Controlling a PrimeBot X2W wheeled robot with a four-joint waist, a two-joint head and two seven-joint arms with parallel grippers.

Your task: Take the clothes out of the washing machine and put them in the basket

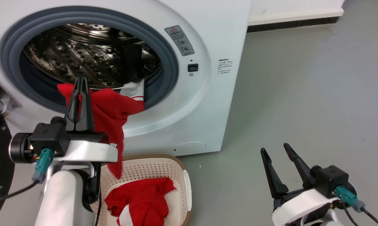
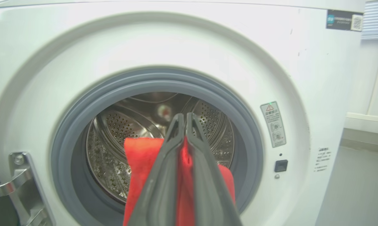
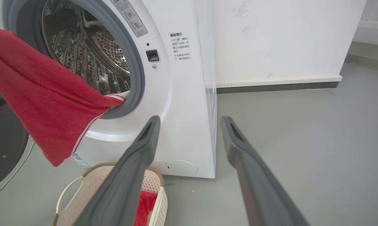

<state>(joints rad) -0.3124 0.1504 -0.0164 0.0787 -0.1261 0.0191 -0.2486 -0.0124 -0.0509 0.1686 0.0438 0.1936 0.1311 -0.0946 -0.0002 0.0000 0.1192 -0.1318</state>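
While the left gripper (image 1: pixel 81 83) has its fingers pressed together on a bunched fold of the red garment (image 1: pixel 109 110), the rest trails over the grey door seal (image 1: pixel 173 69) of the washing machine (image 1: pixel 207 94), dangling above the basket (image 1: pixel 186 179). It looks light and floppy and could snag on the seal, so a thick fold is the spot to hold. Another red piece (image 1: pixel 145 197) lies in the basket. The right gripper (image 1: pixel 274 147) hangs spread and empty.
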